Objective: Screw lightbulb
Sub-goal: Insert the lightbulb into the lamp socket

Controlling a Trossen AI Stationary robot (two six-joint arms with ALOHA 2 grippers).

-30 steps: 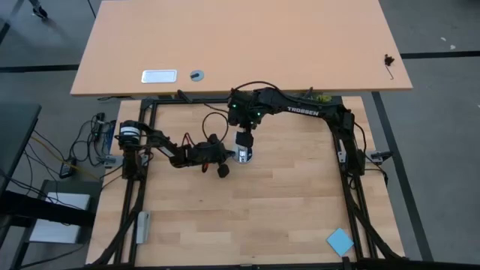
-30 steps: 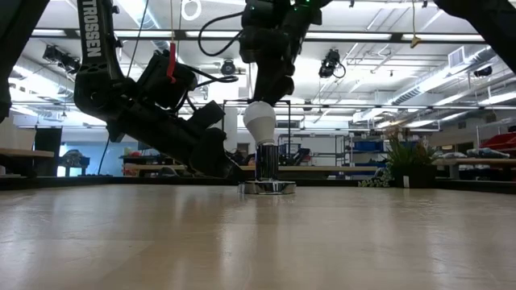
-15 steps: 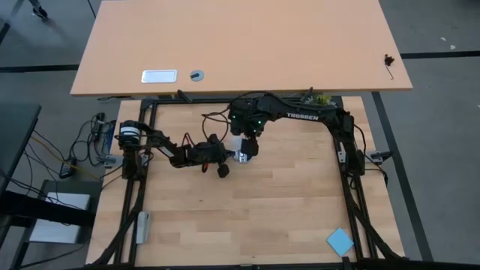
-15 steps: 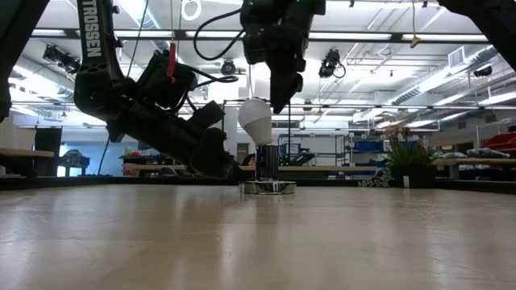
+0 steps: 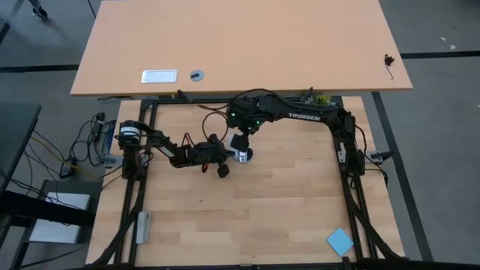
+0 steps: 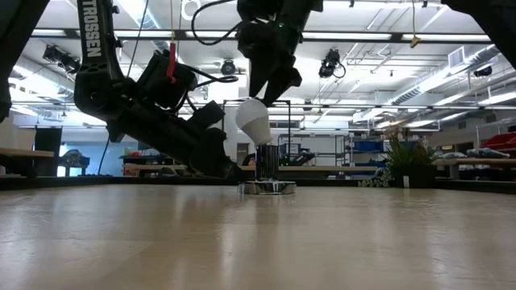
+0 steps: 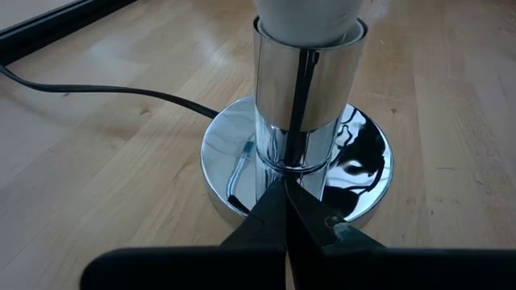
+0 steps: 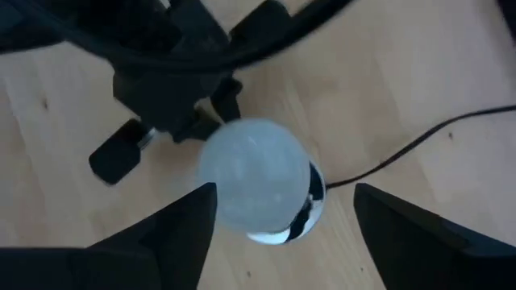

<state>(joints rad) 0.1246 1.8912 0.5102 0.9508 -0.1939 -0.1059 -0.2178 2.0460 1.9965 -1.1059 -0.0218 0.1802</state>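
**White bulb sits tilted in a chrome socket between two robot arms**

Seen from above, a pale wooden bench carries two dark robot arms. The left arm reaches in low from the left edge. Its left pincer is closed, with the two dark fingertips pressed together and touching the narrow neck of the round, shiny silver socket base, just above its flat foot. A thin black cord trails away from that base across the wood.

Near the middle of the bench, in the level view, the small white pear-shaped lightbulb stands with its narrow end in the upright chrome tube of the base. The bulb leans to one side instead of standing straight.

Directly above the bulb hangs the right pincer, which comes in from the right arm at the far right side of the bench. Its two dark fingers are spread wide open, one on each side of the bulb's rounded top, and they are not gripping it.

Toward the near right corner of the bench lies a small blue square pad.
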